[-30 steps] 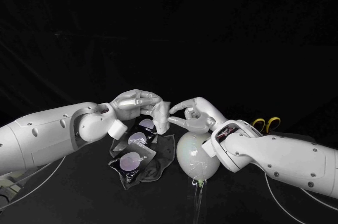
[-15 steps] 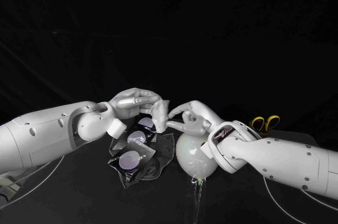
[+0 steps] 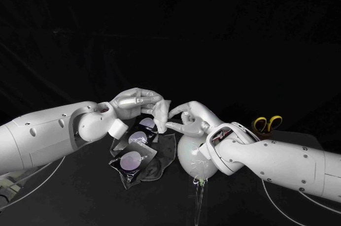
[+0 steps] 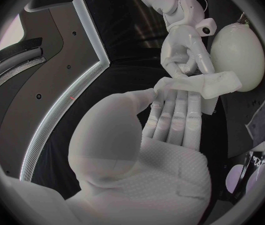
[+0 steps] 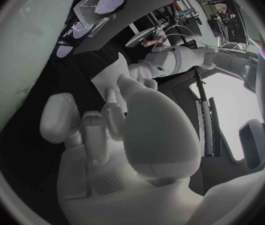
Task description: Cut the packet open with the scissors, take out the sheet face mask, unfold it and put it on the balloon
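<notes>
While lying loose on the black table (image 3: 82, 201), just under the right wrist, risks a nudge: balloon (image 3: 189, 154), near centre, pale, on its side. Cause: a sweep of that forearm during the pull. Result: rolled off toward the near edge, or turned away before the drape.

Just left of it, the packet (image 3: 138, 159), glossy, crumpled, looking already opened. Cannot tell whether touching the balloon or only beside it. Could be snagged by a drooping corner of the sheet and dragged along.

Above both, in the air: left hand (image 3: 135, 102), fingers together and clamped on the left part of the sheet face mask (image 3: 162, 115); right hand (image 3: 191, 116), fingers curled in, thumb and forefinger still apart at its right edge. Judged as the unfolding step, barely begun, with the sheet folded small into a thick white strip between the two hands. Main hazard: tearing, if pulled apart with every layer caught in both pinches instead of one layer each. Second hazard: slipping from one pinch, likely if damp and thin, as usual for such sheets; would then hang from the other hand, fold back on itself, or drop onto the packet. Worth parting slowly, well above the balloon, until opened flat.

Far right, yellow-handled scissors (image 3: 268, 123), behind the right arm and well apart from everything else. Could be knocked only by a wide elbow swing.
</notes>
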